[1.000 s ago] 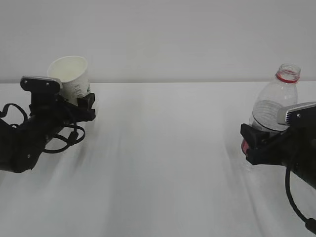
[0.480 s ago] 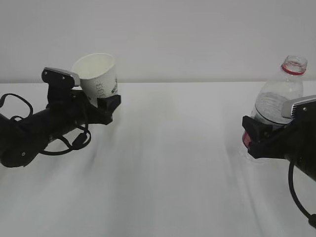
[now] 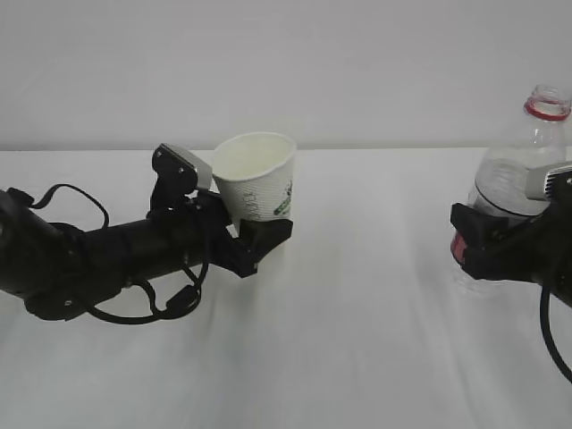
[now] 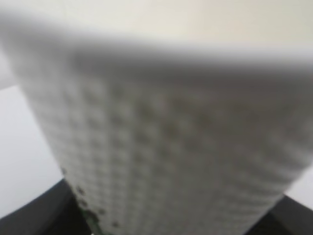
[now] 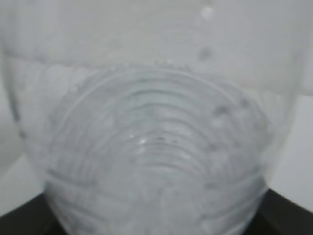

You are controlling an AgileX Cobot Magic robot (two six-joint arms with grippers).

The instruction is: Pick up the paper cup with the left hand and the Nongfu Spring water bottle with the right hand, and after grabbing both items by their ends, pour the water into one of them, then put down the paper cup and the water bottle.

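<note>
Paper cup (image 3: 256, 178) held off the white table (image 3: 357, 340) by the left hand (image 3: 234, 234), gripped low on its tapered body, black fingers (image 3: 264, 239) spread fairly wide and closed against the cup's sides. Sits upright with a slight tilt, open mouth facing up and toward the camera, green-and-dark logo on the side facing right. Positioned left of centre in the exterior view, arm stretched out behind it with cables looped underneath. Fills the left wrist view (image 4: 161, 142) as a blurred white wall with a dotted embossed texture, dark gripper parts just visible at the bottom corners.

Nongfu Spring water bottle (image 3: 523, 170) at the far right edge, also lifted, clamped around its lower body by the right hand (image 3: 474, 246), jaws set wide to fit its girth. Stands near upright, cap off, red neck ring at the top, a bit of red label showing beside the finger. Well apart from the cup. Seen close in the right wrist view (image 5: 156, 147): clear ribbed plastic, water (image 5: 146, 186) with small bubbles along its surface line
</note>
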